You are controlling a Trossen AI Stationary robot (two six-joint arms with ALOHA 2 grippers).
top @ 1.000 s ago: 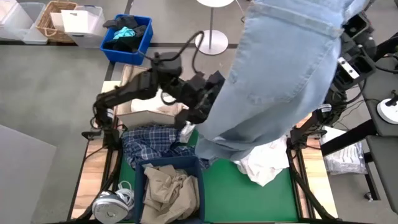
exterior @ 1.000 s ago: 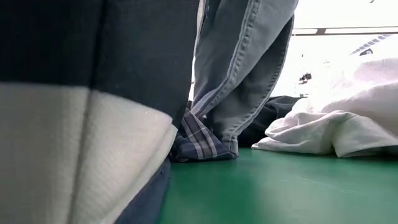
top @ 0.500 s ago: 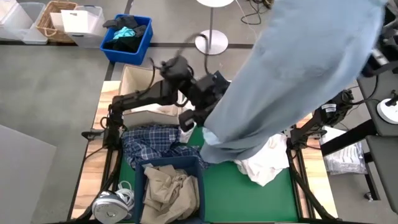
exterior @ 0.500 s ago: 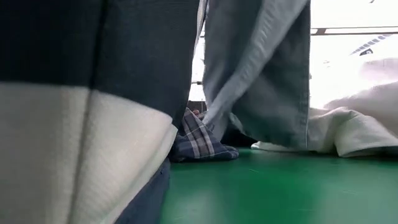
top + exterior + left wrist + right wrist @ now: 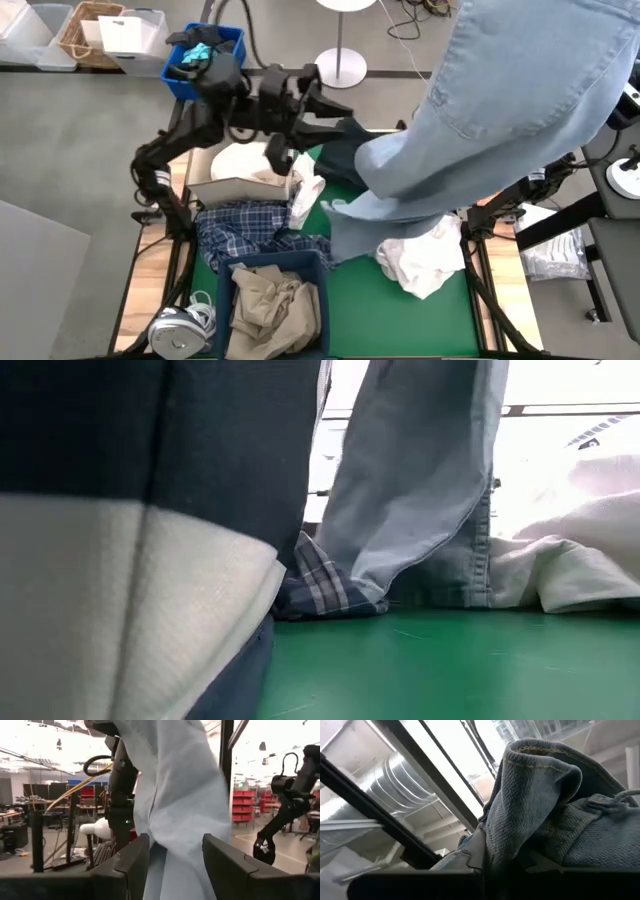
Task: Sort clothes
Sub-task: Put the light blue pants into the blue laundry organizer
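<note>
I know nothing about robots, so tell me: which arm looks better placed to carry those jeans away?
Probably the right: the right gripper is clamped on the raised jeans, while the left gripper is open.

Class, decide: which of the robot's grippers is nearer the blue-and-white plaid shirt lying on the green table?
Left. The left gripper hangs beyond the plaid shirt, over the table's far left. The right gripper, raised off to the right, clamps the light blue denim.

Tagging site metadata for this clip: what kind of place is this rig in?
Likely a robotics lab or workshop, not a home: grey floor with storage bins, another robot arm on a stand, red parts bins on shelving, exposed ductwork overhead.
</note>
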